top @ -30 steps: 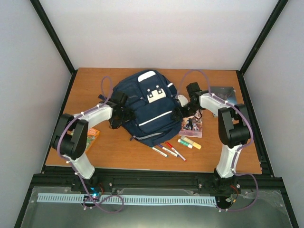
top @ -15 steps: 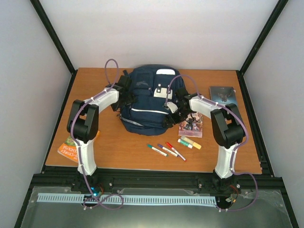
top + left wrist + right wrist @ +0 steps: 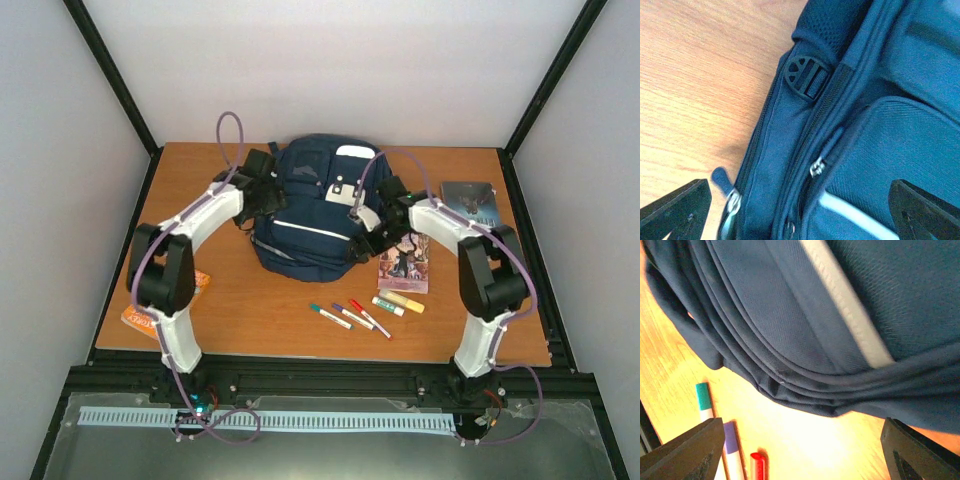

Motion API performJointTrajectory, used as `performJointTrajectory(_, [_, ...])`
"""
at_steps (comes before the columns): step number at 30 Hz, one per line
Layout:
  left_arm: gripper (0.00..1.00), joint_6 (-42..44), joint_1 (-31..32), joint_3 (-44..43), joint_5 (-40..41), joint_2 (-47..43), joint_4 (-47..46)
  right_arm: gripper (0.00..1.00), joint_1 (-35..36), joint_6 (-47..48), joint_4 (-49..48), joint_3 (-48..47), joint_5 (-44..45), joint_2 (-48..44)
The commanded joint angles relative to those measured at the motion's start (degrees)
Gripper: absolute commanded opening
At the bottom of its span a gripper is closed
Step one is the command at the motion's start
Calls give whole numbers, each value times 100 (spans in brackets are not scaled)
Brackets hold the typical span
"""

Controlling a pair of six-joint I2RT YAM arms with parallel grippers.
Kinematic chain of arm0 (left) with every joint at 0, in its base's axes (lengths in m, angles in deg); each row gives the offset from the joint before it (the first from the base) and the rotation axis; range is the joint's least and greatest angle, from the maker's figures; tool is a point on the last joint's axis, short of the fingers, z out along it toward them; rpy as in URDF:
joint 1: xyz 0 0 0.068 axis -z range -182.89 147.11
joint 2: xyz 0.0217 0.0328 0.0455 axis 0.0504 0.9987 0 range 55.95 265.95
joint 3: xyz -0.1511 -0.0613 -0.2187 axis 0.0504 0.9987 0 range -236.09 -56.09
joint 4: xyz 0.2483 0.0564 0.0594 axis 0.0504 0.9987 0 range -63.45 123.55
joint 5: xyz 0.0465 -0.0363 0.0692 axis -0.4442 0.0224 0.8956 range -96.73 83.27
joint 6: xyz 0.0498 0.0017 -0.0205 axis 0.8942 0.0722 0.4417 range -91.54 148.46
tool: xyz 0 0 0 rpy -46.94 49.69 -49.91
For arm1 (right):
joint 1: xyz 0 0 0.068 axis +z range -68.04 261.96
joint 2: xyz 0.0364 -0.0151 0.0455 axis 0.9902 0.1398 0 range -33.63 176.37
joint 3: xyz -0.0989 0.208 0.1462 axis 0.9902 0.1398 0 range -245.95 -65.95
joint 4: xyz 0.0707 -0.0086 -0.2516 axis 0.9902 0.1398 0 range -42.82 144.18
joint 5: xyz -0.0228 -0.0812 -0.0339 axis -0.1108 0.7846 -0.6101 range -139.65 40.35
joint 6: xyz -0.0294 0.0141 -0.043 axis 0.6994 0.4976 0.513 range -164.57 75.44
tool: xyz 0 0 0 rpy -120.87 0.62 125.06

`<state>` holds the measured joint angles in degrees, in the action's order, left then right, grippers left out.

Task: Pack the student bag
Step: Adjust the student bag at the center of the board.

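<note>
Slightly shifted, the left tool [image 3: 262, 188] and right tool [image 3: 375, 228] flank the bag [image 3: 310, 215] on the tabletop [image 3: 250, 300], both gaping wide, empty. Closing blindly could pinch fabric, not zipper [image 3: 816, 167], toppling the bag.

Top view: orange book [image 3: 138, 320] partly hidden behind left arm [image 3: 165, 285], cover text too small to read; left wrist view: student bag [image 3: 875, 125] cropped at top, right and bottom edges; right wrist view: teal marker [image 3: 704, 401], purple marker [image 3: 733, 452], red marker [image 3: 758, 467] show capped ends only.
</note>
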<state>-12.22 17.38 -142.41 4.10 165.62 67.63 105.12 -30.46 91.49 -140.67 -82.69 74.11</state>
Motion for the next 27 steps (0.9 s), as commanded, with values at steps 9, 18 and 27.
performJointTrajectory(9, [100, 1781, 262, -199, -1192, -1994, 433, 100, -673, 288, 186, -29, 1193, -2650])
performJointTrajectory(18, [100, 2075, 674, 688, -1178, -3734, -1044, 100, -914, -154, -237, 448, 1762, -4076])
performJointTrajectory(27, [100, 1725, 672, -27, 891, -2331, -160, 100, -1223, 157, -512, 1071, 1878, -4941])
